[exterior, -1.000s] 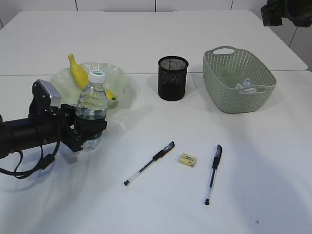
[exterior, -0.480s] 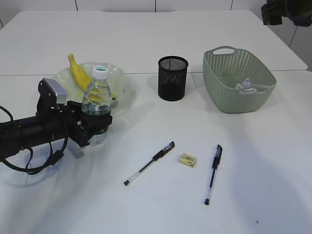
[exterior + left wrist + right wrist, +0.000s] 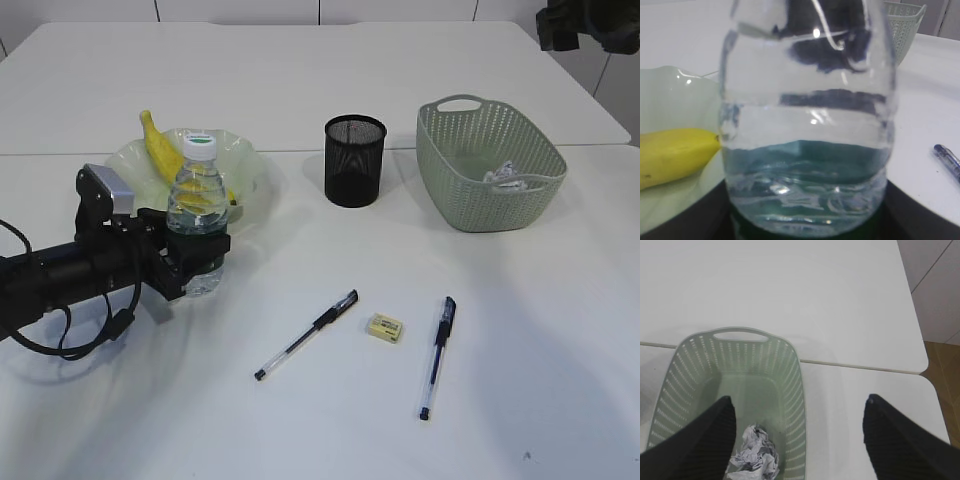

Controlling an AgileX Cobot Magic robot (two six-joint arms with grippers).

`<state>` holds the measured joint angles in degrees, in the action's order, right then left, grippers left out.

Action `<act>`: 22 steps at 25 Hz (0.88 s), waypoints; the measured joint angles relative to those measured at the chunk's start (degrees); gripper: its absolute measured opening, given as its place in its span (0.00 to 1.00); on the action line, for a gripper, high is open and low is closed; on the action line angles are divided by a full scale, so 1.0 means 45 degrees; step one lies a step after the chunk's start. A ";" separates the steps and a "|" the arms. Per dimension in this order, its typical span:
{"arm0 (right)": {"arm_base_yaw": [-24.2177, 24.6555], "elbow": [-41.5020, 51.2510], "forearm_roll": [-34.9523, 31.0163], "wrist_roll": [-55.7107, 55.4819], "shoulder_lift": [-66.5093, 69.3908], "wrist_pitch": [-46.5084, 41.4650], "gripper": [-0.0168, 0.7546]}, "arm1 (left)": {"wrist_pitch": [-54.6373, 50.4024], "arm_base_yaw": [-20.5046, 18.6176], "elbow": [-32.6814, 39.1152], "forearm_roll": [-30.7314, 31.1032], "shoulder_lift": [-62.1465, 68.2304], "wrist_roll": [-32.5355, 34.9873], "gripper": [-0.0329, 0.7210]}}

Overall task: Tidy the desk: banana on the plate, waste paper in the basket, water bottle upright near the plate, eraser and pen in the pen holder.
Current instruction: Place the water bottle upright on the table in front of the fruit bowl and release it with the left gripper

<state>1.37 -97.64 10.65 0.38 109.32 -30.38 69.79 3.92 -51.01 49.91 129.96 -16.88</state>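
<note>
Two pens and an eraser lie nearest you.
Your left gripper clasps the upright water bottle at the plate's five o'clock; your right gripper hangs spread above the basket holding waste paper.

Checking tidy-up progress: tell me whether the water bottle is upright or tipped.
Upright. The water bottle stands cap-up beside the plate, gripped around its middle by the left gripper.
</note>
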 joint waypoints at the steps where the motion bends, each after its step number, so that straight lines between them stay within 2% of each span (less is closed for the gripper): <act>1: 0.0000 0.0000 0.0000 0.0000 0.0000 0.0000 0.78 | 0.0000 0.0000 0.0000 -0.0002 0.0000 0.0000 0.58; 9: 0.0000 0.0000 0.0016 0.0000 0.0000 0.0000 0.78 | 0.0000 0.0084 0.0000 -0.0239 0.0000 0.0000 0.58; 17: 0.0000 0.0000 0.0016 0.0000 0.0000 0.0023 0.78 | -0.0159 0.0550 0.0000 -0.1990 0.0051 0.0000 0.58; 22: 0.0000 0.0000 0.0016 0.0000 0.0000 0.0046 0.78 | -0.0325 0.0904 -0.0100 -0.2183 0.0051 0.0000 0.58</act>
<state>1.37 -97.64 10.73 0.38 109.32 -30.17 68.33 7.99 -51.45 40.09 130.19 -16.88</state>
